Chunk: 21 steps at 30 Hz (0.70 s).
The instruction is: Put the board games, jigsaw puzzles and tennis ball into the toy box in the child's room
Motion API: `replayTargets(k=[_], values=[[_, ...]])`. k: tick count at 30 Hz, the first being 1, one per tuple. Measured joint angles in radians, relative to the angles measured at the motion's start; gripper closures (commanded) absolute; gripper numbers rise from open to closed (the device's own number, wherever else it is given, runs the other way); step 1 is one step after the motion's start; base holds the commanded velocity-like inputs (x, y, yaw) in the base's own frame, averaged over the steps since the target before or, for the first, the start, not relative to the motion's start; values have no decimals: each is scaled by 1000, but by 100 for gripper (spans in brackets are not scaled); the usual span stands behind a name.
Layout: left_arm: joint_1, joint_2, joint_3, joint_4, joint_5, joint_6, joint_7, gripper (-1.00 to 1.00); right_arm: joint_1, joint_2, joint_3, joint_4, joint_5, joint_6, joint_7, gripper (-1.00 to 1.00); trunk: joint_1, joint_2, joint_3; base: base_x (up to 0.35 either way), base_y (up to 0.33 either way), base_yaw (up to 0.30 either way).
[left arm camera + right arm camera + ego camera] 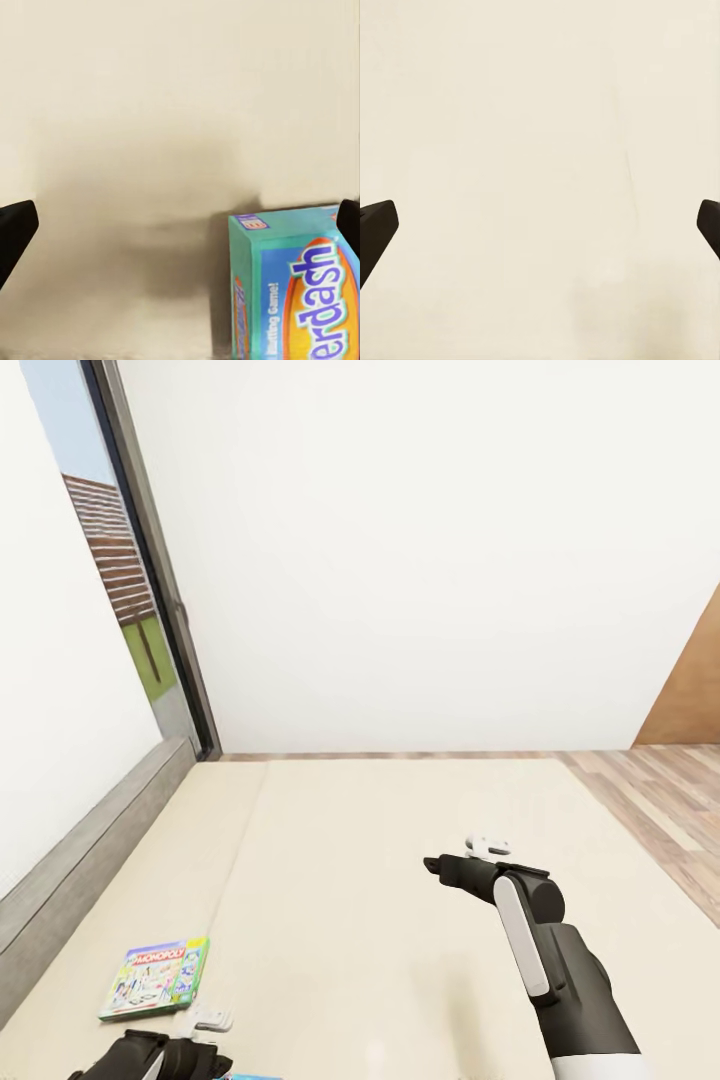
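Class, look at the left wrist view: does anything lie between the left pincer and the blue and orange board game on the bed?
Nothing visible does. The left pincer is open over bare cream bed, and the blue and orange board game lies flat just inside one fingertip, with only mattress between them.

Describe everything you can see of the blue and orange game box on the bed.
The blue game box is a thin teal-blue carton with an orange oval and purple-white lettering ending in "erdash", plus small print on its side. It lies flat on the cream bed, cut off by the left wrist view's edge. The left gripper hangs open above it, one finger over its corner, contact unclear.
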<state>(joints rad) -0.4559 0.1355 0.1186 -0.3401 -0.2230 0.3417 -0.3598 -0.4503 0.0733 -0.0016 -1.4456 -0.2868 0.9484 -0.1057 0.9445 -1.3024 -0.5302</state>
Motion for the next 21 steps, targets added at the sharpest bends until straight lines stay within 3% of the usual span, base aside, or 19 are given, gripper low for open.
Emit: replayTargets(k=[4,6,8,12,21], values=[[-1,2,-7,52,1,-18,-15,-100,0,0,0,0,0,0,0,-100,0,0,-6,0,0,0],[-1,5,-5,61,19,-32,-21,-100,0,0,0,0,0,0,0,-100,0,0,-9,0,0,0],[1,-1,-1,67,-2,-47,-55,-100,0,0,0,1,0,-1,0,-100,0,0,-13,0,0,0],[0,-1,-1,70,-5,-52,-110,-100,0,0,0,1,0,-1,-1,-100,0,0,-19,0,0,0],[0,0,-7,71,-5,-71,-124,-100,0,0,3,0,0,-9,-1,-100,0,0,-28,0,0,0]])
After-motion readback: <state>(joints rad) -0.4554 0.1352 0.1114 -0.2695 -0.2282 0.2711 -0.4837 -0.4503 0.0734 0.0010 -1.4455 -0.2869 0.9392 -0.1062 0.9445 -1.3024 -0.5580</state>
